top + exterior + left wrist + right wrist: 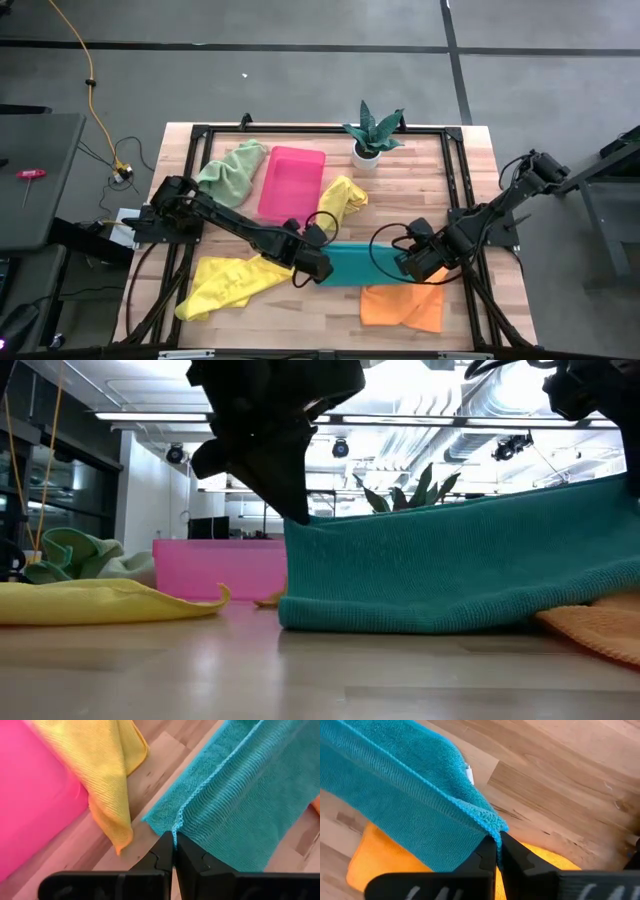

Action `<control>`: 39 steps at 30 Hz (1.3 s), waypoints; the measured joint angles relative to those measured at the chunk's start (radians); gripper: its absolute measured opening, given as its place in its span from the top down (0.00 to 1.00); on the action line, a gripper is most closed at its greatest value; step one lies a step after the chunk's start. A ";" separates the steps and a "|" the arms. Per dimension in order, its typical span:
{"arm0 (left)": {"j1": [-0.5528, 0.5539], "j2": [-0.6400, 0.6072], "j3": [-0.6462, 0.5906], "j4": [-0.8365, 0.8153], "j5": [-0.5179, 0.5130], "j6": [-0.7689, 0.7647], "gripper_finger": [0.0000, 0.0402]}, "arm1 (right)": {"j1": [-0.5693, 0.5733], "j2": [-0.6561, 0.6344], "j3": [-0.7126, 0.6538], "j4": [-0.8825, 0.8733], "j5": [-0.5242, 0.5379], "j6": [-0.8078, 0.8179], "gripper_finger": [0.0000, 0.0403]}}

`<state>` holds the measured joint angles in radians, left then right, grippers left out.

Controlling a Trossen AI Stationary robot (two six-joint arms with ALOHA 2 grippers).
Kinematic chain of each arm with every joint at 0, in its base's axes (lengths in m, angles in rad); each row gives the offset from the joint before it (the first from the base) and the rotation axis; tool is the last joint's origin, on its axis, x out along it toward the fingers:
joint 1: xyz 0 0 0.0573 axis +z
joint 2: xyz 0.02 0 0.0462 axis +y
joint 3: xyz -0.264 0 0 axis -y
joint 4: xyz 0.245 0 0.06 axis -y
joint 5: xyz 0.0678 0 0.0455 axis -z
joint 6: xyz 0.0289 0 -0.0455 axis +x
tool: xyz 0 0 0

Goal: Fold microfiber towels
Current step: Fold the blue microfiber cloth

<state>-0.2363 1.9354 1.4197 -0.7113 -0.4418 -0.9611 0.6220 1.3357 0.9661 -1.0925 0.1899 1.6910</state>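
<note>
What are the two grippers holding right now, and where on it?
Both hold the teal towel. The left gripper is shut on one corner of its raised hemmed edge, the right gripper on the opposite corner, so it hangs stretched between them.

A pink tray (291,182) and potted plant (372,133) sit on the wooden table (470,180).

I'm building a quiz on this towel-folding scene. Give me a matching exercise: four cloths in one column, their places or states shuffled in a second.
Cloths:
1. teal towel
2. orange towel
3. pale green towel
4. front yellow towel

States:
A. crumpled beside the pink tray, on its left
B. held taut by left gripper and right gripper
C. at the front right, partly under the held towel
D. spread at the front left

Pairs: 1-B, 2-C, 3-A, 4-D
</note>
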 joint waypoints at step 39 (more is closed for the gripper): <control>0.034 -0.043 0.001 -0.104 -0.014 0.089 0.66 | 0.000 -0.034 0.000 -0.084 0.041 0.006 0.51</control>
<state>-0.2020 1.8926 1.4204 -0.8152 -0.4553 -0.8717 0.6224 1.3019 0.9661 -1.1764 0.2313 1.6966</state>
